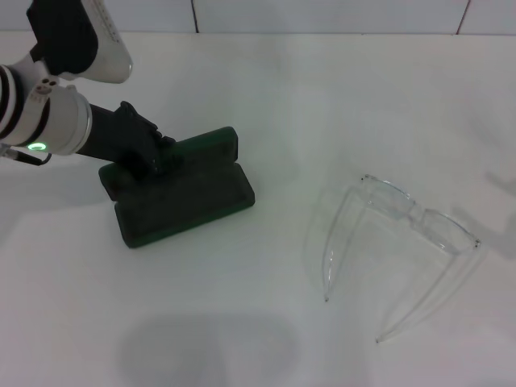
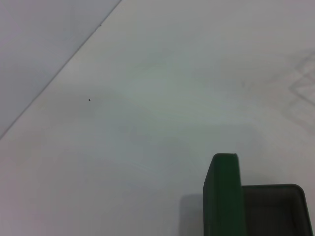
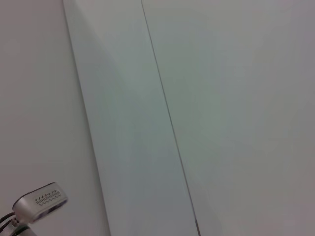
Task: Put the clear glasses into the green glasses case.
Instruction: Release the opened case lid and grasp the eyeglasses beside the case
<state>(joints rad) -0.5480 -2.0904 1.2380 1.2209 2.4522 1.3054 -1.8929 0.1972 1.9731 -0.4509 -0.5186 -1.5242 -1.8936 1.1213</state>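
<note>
Head view: glossy transparent clear glasses point(image 1: 403, 234), rounded hard-shell green glasses case point(image 1: 189, 197).

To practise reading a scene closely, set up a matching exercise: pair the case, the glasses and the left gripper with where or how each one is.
Column one:
1. green glasses case
2. clear glasses
3. left gripper

Column two:
A. lying alone on the robot's right side of the white table, temples unfolded
B. at the case's left end, by the hinge
C. lid raised, interior exposed

Pairs: 1-C, 2-A, 3-B.
</note>
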